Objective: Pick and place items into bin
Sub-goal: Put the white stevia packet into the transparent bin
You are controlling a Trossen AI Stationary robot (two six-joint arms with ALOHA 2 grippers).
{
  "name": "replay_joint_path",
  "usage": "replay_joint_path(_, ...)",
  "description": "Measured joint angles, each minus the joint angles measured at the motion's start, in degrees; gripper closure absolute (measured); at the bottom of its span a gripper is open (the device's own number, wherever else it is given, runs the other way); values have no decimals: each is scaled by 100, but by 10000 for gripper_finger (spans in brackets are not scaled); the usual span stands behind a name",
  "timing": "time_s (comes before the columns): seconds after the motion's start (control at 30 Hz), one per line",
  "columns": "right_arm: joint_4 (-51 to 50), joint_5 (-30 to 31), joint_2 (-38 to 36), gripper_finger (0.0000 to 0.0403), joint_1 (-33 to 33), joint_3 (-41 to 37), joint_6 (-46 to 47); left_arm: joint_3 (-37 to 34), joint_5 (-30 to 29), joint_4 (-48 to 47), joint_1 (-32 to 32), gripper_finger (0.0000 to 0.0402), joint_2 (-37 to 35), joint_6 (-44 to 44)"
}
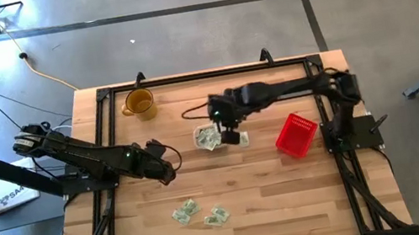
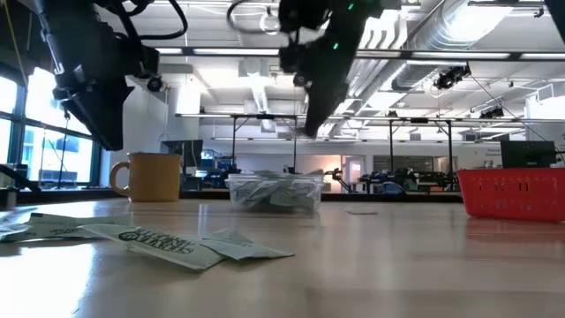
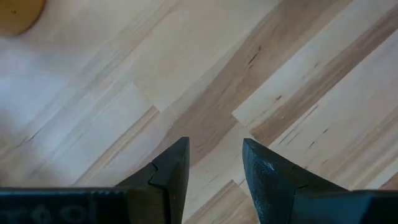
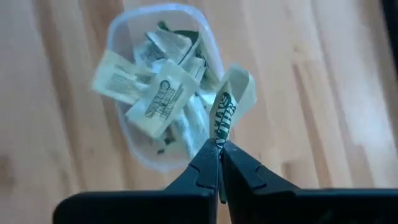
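The bin (image 4: 163, 87), a clear shallow container, sat near the middle of the tabletop (image 1: 291, 198), toward its far side, and it held a loose heap of pale green and white packets (image 4: 155, 102), too jumbled to count. One more packet (image 4: 229, 106) was pinched upright between the closed fingers of the right end effector (image 4: 219, 149), which hung above the near rim of the bin. In the high view that end effector (image 1: 231, 137) sat just beside the bin (image 1: 208, 137).

About three loose packets (image 1: 200, 213) lay together near the front edge of the tabletop, well apart from the bin.

The left end effector (image 3: 214, 158) hovered over bare wood on the left side of the tabletop, its fingers partly apart and holding nothing.

One amber mug (image 1: 139, 104) stood at the far left, and one red mesh basket (image 1: 296, 134) sat to the right of the bin; both looked empty.
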Motion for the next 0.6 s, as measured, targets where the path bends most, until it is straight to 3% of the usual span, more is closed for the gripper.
replay_joint_path(0.1, 219, -143, 340, 392, -38, 53, -271, 2, -6, 24, 0, 218, 0, -94)
replay_joint_path(0.2, 427, -684, 569, 383, -11, 130, -448, 2, -27, 27, 0, 218, 2, -178)
replay_joint_path(0.43, 490, -553, 814, 335, 2, 155, -612, 2, -31, 37, 0, 218, 2, -328)
replay_joint_path(0.6, 811, -926, 940, 313, -55, 159, -927, 2, -75, 39, 0, 218, 2, -355)
